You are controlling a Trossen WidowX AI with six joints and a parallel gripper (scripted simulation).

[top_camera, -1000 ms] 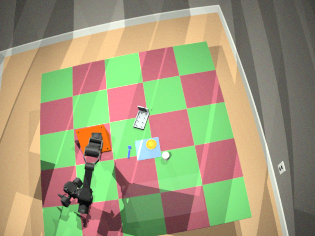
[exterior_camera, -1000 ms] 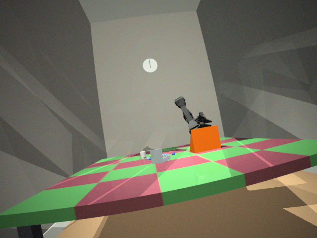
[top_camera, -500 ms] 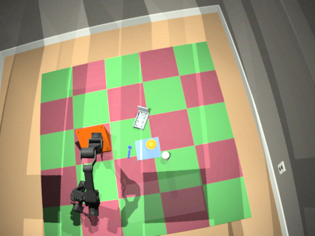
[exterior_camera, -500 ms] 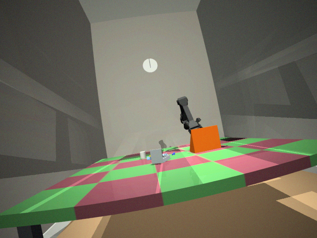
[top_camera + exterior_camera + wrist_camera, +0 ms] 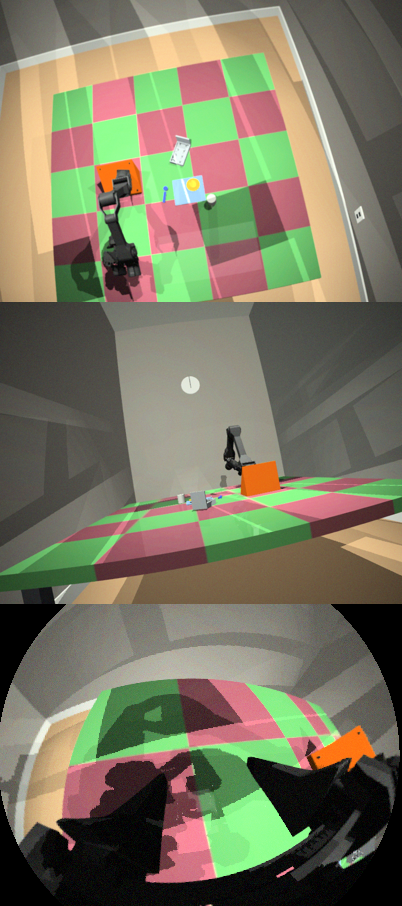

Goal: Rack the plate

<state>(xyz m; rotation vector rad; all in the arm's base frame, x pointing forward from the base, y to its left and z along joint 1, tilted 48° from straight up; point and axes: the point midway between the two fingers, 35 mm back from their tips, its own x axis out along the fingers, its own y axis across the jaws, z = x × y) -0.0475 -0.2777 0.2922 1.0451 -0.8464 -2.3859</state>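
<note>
The yellow round plate (image 5: 193,184) lies flat on the blue mat (image 5: 178,199), near its upper right corner. In the exterior view only a sliver of the plate shows beside the rack. The grey-white dish rack (image 5: 182,140) (image 5: 198,500) stands beyond the mat in the top view, with small upright rails and a taller panel at its far end; no plate stands in it. My gripper (image 5: 208,769) is open and empty. It hangs above the table near the lower left in the top view, well away from plate and rack, which are both out of the wrist view.
An orange slanted block (image 5: 107,173) (image 5: 260,479) (image 5: 345,748) stands at the arm's base. A blue spoon (image 5: 164,196) (image 5: 220,497) lies between it and the mat. A white cylinder (image 5: 211,198) (image 5: 181,498) stands just off the mat's lower right corner in the top view.
</note>
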